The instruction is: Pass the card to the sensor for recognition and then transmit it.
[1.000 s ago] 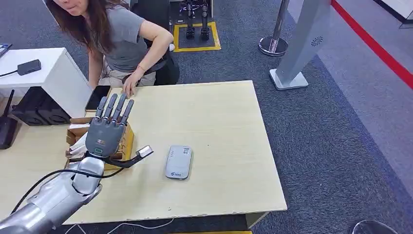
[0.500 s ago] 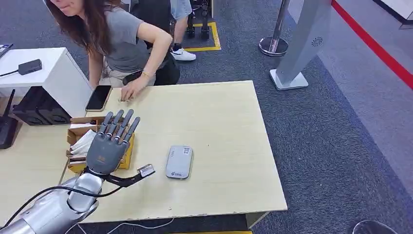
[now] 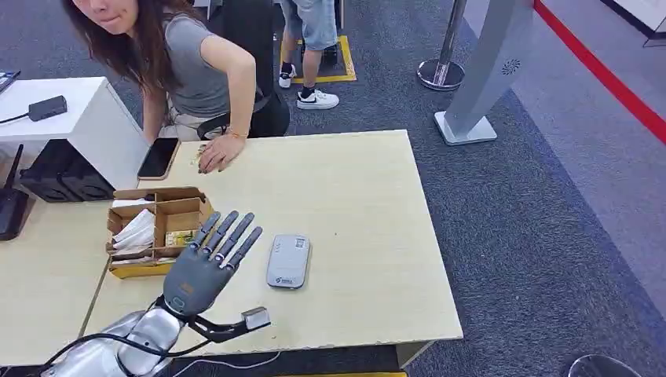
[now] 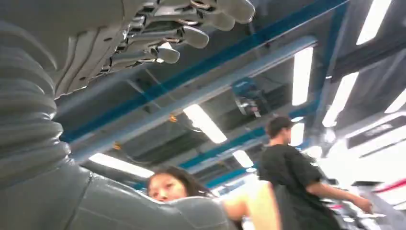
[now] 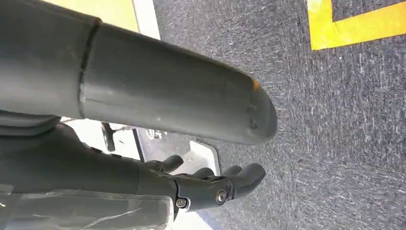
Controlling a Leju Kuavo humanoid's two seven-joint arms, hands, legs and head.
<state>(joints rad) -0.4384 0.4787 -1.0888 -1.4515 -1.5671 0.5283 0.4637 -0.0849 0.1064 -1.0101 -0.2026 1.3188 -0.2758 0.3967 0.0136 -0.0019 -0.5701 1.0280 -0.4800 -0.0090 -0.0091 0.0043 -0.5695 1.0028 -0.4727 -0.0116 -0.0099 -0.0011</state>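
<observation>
Showing one grey sensor [image 3: 288, 261] at tabletop [image 3: 353, 196] centre, one cardboard box [image 3: 157, 228] of cards left; left robot hand [image 3: 206, 265] spread, empty; right robot hand [image 5: 210, 184] open, empty.

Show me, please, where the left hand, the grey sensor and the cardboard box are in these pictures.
left hand [image 3: 206, 269], head view, on the back of the palm.
grey sensor [image 3: 288, 261], head view, middle of its top face.
cardboard box [image 3: 159, 194], head view, on its far wall.
</observation>
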